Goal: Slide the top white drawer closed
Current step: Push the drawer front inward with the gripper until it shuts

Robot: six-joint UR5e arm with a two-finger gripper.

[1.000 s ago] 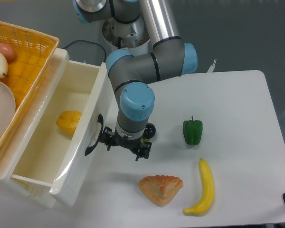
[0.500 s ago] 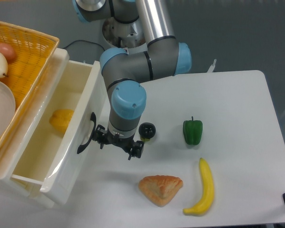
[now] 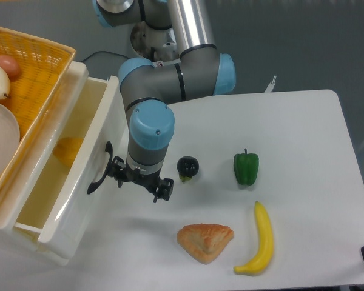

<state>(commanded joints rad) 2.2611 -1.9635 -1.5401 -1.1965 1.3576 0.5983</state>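
A: Drawer status, please.

B: Item one: top white drawer [image 3: 67, 200], left side of the table [image 3: 303, 139], beneath the yellow wicker basket [image 3: 39, 79]. Partly open; interior visible with a yellow object [image 3: 68, 150] inside, its kind unclear. Black handle [image 3: 100, 176] on the front panel, facing the arm.

A: Tool?

B: Gripper [image 3: 139, 182], pointing down, right against the drawer front just beside the handle. Fingers fully spread, pinching nothing as far as can be seen; contact with the panel looks likely but cannot be confirmed from this angle.

A: Progress?

B: Judged partway. A good stretch of the cavity shows, so the closing push is not yet finished; the front must reach the cabinet face.

A: Other stock?

B: Green pepper [image 3: 246, 168], banana [image 3: 261, 239], pastry wedge [image 3: 204, 241], small dark round item [image 3: 187, 167], all on the table away from the drawer.

A: Labels, writing?

B: None legible anywhere.
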